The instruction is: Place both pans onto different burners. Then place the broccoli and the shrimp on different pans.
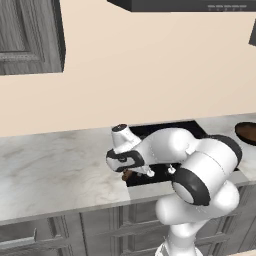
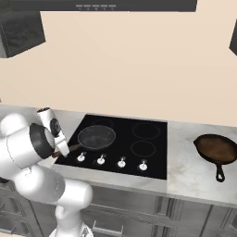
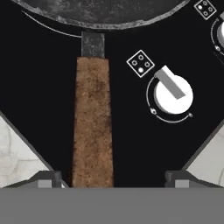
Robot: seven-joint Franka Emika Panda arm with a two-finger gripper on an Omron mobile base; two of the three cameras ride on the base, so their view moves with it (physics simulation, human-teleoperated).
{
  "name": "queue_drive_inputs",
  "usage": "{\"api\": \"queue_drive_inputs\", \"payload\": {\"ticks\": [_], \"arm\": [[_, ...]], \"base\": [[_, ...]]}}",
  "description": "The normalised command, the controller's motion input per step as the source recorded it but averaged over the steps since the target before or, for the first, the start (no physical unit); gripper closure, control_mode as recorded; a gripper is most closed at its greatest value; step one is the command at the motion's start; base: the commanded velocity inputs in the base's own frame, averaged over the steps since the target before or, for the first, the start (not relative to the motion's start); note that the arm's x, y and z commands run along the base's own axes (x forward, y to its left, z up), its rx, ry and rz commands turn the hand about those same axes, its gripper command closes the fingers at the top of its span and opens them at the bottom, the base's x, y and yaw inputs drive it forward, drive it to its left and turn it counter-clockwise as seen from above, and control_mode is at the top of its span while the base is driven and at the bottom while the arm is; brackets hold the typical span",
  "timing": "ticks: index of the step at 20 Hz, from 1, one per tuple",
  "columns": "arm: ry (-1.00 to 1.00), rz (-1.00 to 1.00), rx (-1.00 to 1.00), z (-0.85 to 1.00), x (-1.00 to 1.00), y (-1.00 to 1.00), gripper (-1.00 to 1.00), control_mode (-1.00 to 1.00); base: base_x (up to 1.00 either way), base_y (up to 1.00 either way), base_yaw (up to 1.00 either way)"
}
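The dark grey pan (image 2: 96,137) sits on the front-left burner of the black cooktop (image 2: 152,162). Its brown wooden handle (image 3: 92,122) runs toward me. My gripper (image 3: 113,177) is open, low over the near end of that handle. Its fingertips (image 3: 53,177) stand wide on either side of the handle without touching it. From the left, the gripper (image 1: 129,172) hangs at the cooktop's front-left corner. The brown pan (image 2: 216,148) with the short dark handle lies on the counter, right of the cooktop. The broccoli and the shrimp are out of view.
White knobs (image 2: 121,162) line the cooktop's front edge, one knob (image 3: 173,94) just right of the handle. Bare burner rings (image 2: 146,130) lie at the right of the cooktop. Marble counter (image 1: 55,170) stretches to the left. A range hood (image 2: 115,5) hangs overhead.
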Motion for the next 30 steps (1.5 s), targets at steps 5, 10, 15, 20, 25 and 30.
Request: {"api": "queue_drive_inputs", "payload": {"ticks": [5,10,15,20,25,30], "arm": [[-0.11,0.00,0.00,0.81,-0.09,-0.40,-1.00,-1.00],[-0.04,0.06,0.00,0.54,-0.20,-0.81,-1.00,-1.00],[0.00,0.15,0.00,0.24,-0.20,-0.98,-1.00,-1.00],[0.00,0.16,0.00,0.07,-0.12,-1.00,-1.00,-1.00],[0.00,0.14,0.00,0.15,-0.07,-0.99,-1.00,-1.00],[0.00,0.09,0.00,0.03,-0.01,-0.89,-1.00,-1.00]], "base": [[0.00,0.00,0.00],[0.00,0.00,0.00],[0.00,0.00,0.00],[0.00,0.00,0.00],[0.00,0.00,0.00],[0.00,0.00,0.00]]}}
